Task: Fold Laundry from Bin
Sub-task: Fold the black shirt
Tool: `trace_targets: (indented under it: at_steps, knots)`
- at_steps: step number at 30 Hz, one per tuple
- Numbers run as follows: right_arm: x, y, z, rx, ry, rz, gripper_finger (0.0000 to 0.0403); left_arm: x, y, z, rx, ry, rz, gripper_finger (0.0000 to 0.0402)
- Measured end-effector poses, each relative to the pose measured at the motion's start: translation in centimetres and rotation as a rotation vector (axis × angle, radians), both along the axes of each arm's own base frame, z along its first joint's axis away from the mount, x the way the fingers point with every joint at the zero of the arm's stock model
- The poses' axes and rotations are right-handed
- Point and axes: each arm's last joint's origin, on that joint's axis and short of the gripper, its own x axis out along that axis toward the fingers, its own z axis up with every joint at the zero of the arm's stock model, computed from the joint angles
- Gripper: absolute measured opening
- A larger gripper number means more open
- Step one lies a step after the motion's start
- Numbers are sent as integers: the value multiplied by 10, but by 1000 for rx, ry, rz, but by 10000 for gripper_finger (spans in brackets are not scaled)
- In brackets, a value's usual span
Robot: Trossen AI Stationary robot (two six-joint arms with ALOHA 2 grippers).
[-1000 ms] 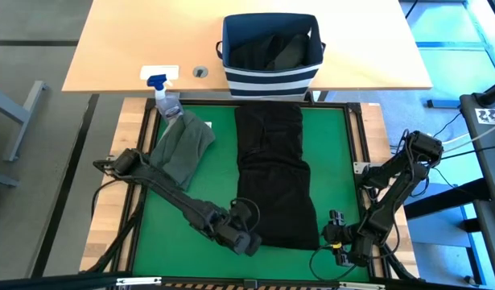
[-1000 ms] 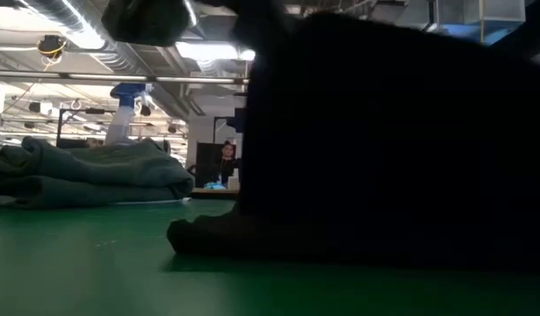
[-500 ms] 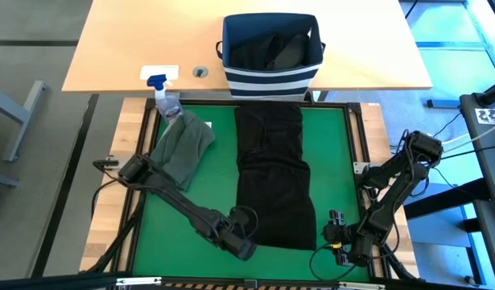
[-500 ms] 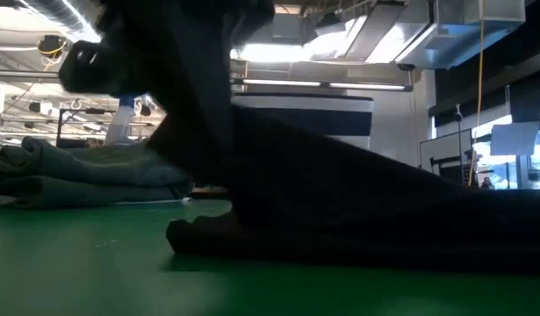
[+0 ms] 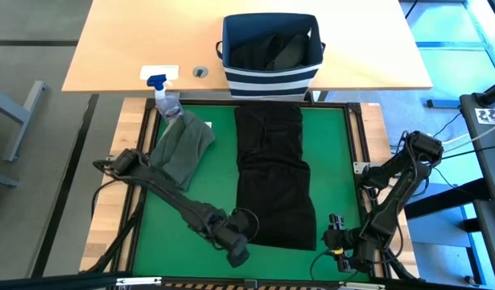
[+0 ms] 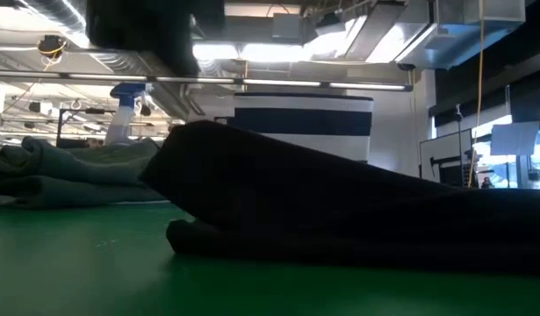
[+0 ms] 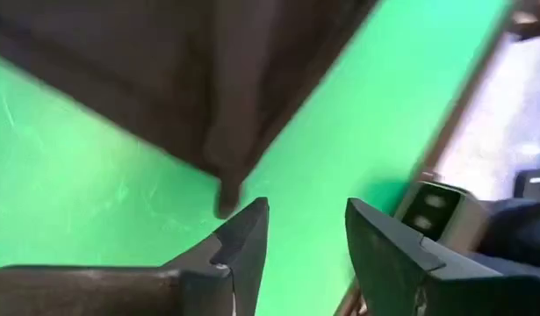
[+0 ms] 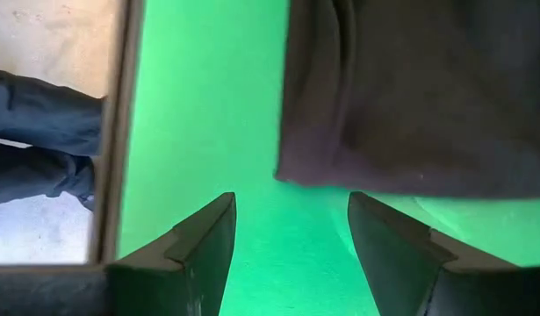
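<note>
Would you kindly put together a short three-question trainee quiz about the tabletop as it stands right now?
1. True or false: the left end effector grips the black cloth garment.
2. What lies inside the navy striped fabric bin? A) dark clothes B) nothing C) a bottle
3. Fill in: the grey-green folded garment lies beside the clear spray ____.

Key:
1. False; its jaws stand open, clear of the cloth.
2. A
3. bottle

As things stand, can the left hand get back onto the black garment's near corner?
Probably yes: the left hand is open, just off the black garment at its near corner, with only bare green mat between them.
</note>
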Motion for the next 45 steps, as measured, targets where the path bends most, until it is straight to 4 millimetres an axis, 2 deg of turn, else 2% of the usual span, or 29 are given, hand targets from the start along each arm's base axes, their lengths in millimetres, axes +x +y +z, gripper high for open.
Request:
trace_targets:
  at_steps: [3,6,9,14,22,26,32,36,42,45]
  knots:
    - [3,6,13,-2,-26,27,222,-9,-9,21,87,-120,-50,152]
    - [5,10,19,0,-46,61,222,-13,-23,32,233,-287,-57,150]
    - [7,12,22,10,-86,49,222,-12,-33,32,304,-383,-48,150]
    - [11,13,25,23,-174,-21,223,-3,-25,27,394,-379,-155,160]
    - [34,4,25,36,-216,-141,244,14,-25,-15,383,-246,-459,220]
    - [48,0,14,27,-180,-170,259,17,-29,-39,447,-198,-588,229]
    - [61,-3,-8,-15,-91,-182,266,21,-23,-72,607,-87,-628,224]
    - [62,0,-21,-46,-54,-170,264,24,-22,-89,520,-32,-688,224]
    - [64,4,-34,-41,-8,-146,264,25,-23,-102,503,4,-689,222]
    - [66,9,-40,-20,-1,-106,264,26,-21,-104,490,11,-669,206]
